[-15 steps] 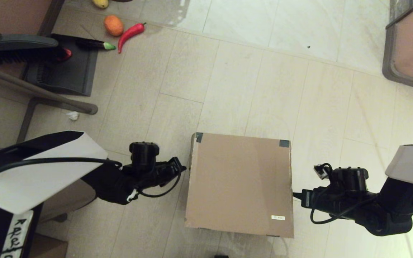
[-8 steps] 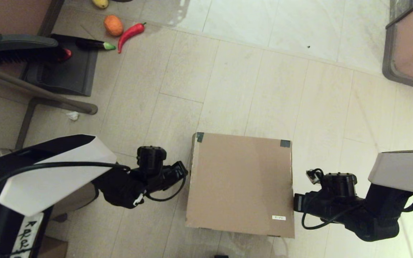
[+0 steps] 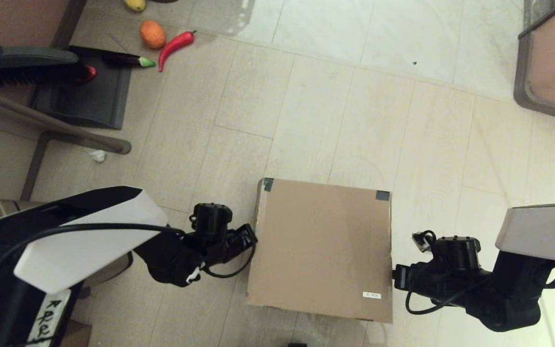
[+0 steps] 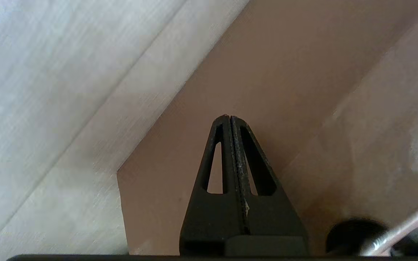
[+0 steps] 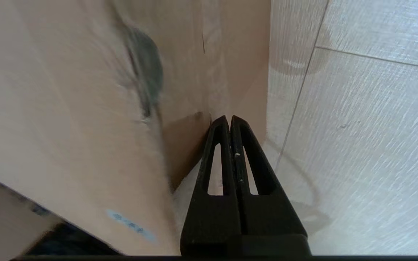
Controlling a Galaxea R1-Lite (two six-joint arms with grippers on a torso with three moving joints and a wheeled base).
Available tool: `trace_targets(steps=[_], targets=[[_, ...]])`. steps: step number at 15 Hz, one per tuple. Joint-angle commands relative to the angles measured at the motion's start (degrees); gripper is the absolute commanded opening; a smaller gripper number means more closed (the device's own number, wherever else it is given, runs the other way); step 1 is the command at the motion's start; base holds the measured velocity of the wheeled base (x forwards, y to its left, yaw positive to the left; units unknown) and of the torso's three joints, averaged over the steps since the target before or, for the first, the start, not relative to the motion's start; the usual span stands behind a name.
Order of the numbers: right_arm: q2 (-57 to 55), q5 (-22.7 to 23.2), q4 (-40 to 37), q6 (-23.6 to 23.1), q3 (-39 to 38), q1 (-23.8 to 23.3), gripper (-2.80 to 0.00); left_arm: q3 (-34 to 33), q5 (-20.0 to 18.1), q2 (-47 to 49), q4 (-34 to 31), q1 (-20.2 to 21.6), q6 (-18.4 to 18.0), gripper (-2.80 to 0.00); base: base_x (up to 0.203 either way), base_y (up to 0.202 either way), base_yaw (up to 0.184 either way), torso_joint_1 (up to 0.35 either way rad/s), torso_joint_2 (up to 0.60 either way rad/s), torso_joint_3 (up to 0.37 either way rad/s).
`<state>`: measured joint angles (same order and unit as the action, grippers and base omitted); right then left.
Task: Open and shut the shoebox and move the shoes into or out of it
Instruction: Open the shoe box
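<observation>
on floor: shoebox (image 3: 321, 248) lidded, contents hidden | left pincer (image 4: 230, 117), right pincer (image 5: 229, 117) pressed together

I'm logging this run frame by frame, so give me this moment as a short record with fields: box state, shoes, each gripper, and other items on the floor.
shoebox: on the tiled floor, lid down
shoes: none visible
left gripper: fingers together, at the shoebox's left side wall
right gripper: fingers together, at the shoebox's right side, near its front corner
white label: on the lid, front right corner
black tape: on the far lid corners
floor clutter: red chili, orange fruit, dustpan
</observation>
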<state>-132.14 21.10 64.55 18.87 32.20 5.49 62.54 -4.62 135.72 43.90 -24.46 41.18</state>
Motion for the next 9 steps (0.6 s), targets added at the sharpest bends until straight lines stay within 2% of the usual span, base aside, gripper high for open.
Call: trace_targets(steps=[1, 4, 9], targets=[[2.5, 0.2, 0.5, 1.8, -0.5, 0.0, -2.8, -1.2, 0.4, -2.2, 0.2, -0.8, 0.4, -2.8, 0.0, 0.0, 0.0, 0.0, 0.0, 0.0], [5.7, 0.4, 0.4, 7.8, -1.4, 0.0, -2.8, -4.0, 0.5, -6.1, 0.1, -0.8, 0.5, -2.8, 0.0, 0.0, 0.0, 0.0, 0.0, 0.0], [8.6, 1.2, 0.4, 10.1, -4.1, 0.0, -2.8, -7.5, 0.7, -11.9, -0.2, -0.8, 2.8, -2.8, 0.0, 0.0, 0.0, 0.0, 0.0, 0.0]])
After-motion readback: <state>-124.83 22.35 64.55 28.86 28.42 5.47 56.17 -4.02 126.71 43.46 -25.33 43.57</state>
